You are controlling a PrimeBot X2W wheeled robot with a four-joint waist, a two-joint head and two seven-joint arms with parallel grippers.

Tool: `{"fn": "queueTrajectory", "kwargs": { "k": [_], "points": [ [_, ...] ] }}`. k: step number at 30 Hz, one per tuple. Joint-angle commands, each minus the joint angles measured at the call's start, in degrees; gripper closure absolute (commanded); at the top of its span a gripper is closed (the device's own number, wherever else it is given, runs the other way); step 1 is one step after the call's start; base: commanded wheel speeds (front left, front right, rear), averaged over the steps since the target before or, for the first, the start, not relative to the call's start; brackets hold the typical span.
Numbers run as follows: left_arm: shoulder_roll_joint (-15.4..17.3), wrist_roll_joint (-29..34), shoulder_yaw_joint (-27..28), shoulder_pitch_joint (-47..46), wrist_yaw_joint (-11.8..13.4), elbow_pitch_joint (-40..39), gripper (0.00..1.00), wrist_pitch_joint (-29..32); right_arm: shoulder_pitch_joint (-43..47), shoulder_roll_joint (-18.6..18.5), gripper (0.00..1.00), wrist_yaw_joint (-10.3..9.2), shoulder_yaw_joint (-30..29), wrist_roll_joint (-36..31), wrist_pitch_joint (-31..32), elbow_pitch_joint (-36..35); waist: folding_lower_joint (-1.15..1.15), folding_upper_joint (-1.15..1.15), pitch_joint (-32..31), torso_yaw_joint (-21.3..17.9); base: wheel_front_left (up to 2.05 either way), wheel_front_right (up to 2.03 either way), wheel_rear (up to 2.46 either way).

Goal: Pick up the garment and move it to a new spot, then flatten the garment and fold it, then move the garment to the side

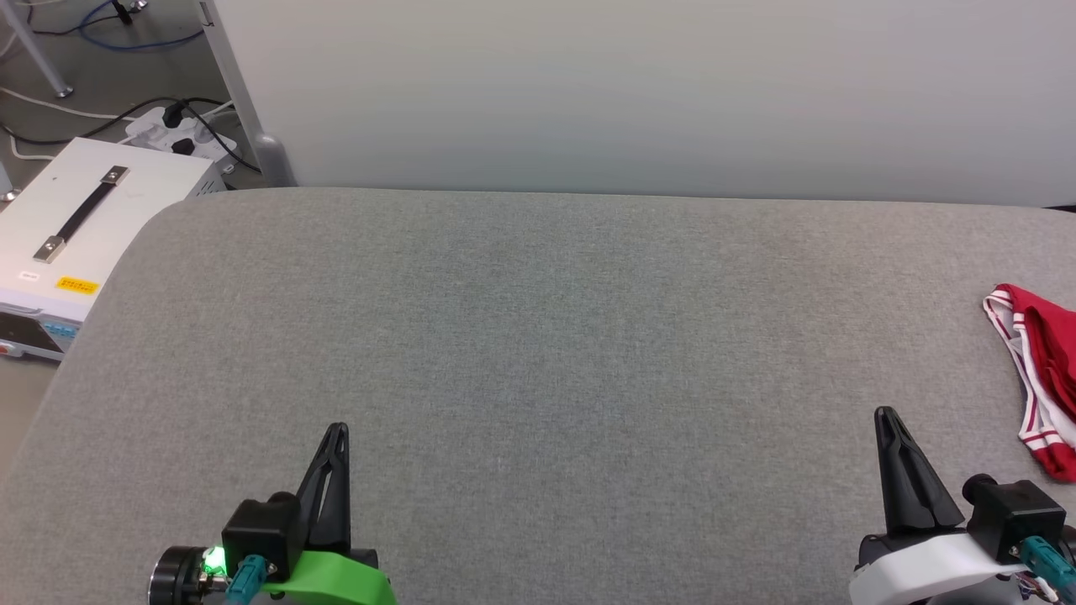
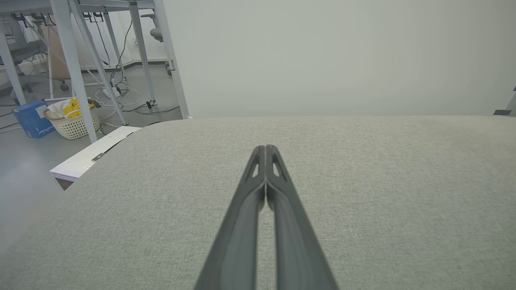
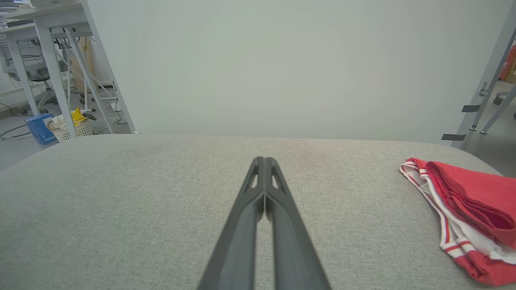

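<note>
Plainly, the garment (image 1: 1046, 353) lies bunched at the right edge of the worktop (image 1: 538, 336), about midway between its front and far edges. It is a red heap with white fabric and red-and-white striped trim along the side that faces the middle, and the head view cuts part of it off. The left jaws sit over the front edge toward the left corner, their dark fingers (image 1: 332, 487) pressed together at the tips, with nothing between them. The right jaws sit over the front edge toward the right corner, fingers (image 1: 906, 483) likewise closed tight and empty. They are near the garment but clear of it, and the cloth lies further toward the right edge and a little deeper in. The grey fabric between the two arms is bare. A pale wall (image 1: 639, 92) rises behind the far edge. Off the left edge, on the floor, stand a white case (image 1: 92, 227) with a black handle and, behind it, a power strip (image 1: 172, 128) with plugs.
</note>
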Motion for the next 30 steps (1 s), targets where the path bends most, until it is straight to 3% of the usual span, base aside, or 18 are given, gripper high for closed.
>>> {"fn": "queueTrajectory", "kwargs": {
  "k": [1, 30],
  "points": [
    [-0.13, 0.44, 0.06, -0.93, 0.36, -0.33, 1.0, 0.3, -1.01, 0.02, 1.0, -0.01, 0.13, -0.8, 0.41, -0.04, 0.0, 0.0, 0.0, -0.04, 0.0, 0.0, 0.0],
    [-0.3, 1.17, 0.56, -2.3, 1.14, -0.88, 1.0, 3.74, -2.38, 0.04, 1.0, -0.02, 0.54, -2.67, 3.88, -0.1, 0.0, 0.0, 0.14, -0.88, 0.0, 0.0, 0.0]
  ]
}}
